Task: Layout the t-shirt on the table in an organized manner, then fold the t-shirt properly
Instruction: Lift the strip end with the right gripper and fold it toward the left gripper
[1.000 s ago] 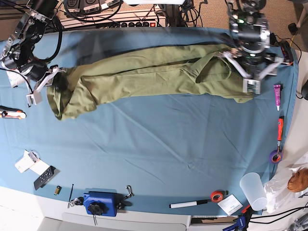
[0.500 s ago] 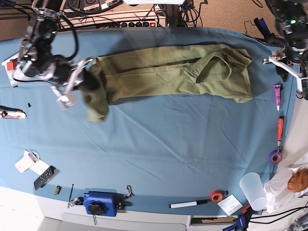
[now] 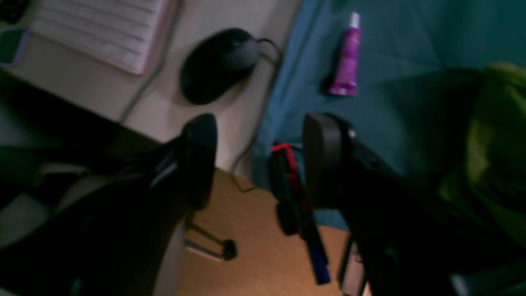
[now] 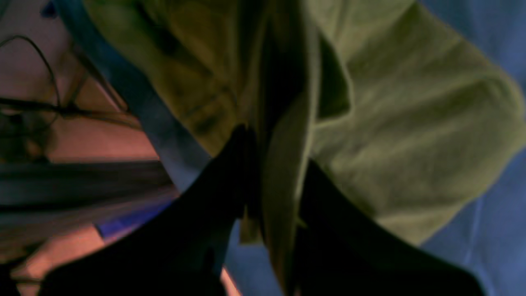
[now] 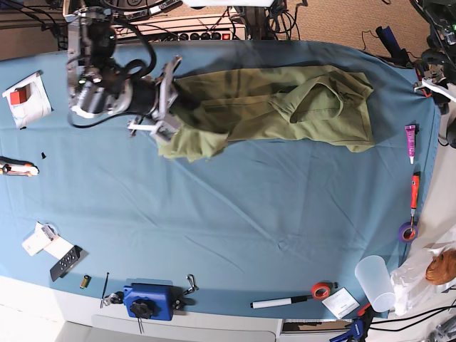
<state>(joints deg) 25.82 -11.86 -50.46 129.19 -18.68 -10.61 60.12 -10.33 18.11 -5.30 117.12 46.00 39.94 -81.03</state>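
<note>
Our right gripper [image 4: 267,197] clamps the t-shirt [image 5: 285,107] hem to draw it across; our left gripper [image 3: 254,160], jaws apart, holds nothing.

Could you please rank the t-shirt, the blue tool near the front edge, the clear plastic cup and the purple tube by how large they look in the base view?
1. t-shirt
2. blue tool
3. clear plastic cup, a little smaller
4. purple tube
</note>
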